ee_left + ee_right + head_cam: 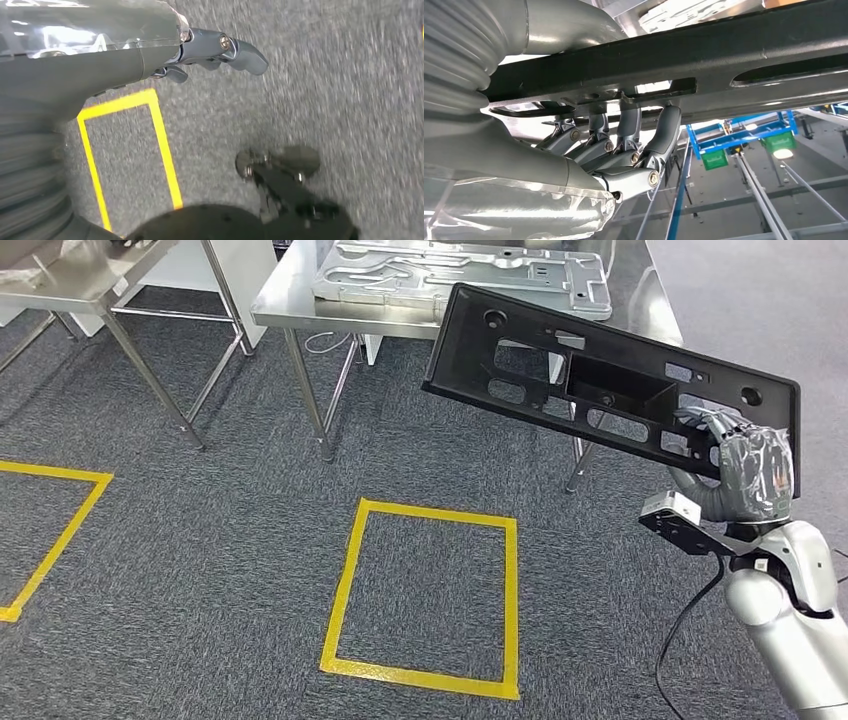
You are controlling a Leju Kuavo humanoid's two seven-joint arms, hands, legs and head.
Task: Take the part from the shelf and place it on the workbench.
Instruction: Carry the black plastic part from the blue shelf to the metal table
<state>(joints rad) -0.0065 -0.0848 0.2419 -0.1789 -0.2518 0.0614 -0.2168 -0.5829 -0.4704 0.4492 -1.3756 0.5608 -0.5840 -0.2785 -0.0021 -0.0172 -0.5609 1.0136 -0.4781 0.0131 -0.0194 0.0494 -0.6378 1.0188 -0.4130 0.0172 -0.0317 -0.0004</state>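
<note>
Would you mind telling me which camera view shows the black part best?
The head view: the whole black part shows there, tilted, held at one end by the right hand. The right wrist view gives a close look at its underside with fingers hooked through a slot.

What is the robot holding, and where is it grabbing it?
The right hand holds a long black plastic part by its right end, fingers hooked through a slot near the edge. The left hand hangs over the carpet, holding nothing.
</note>
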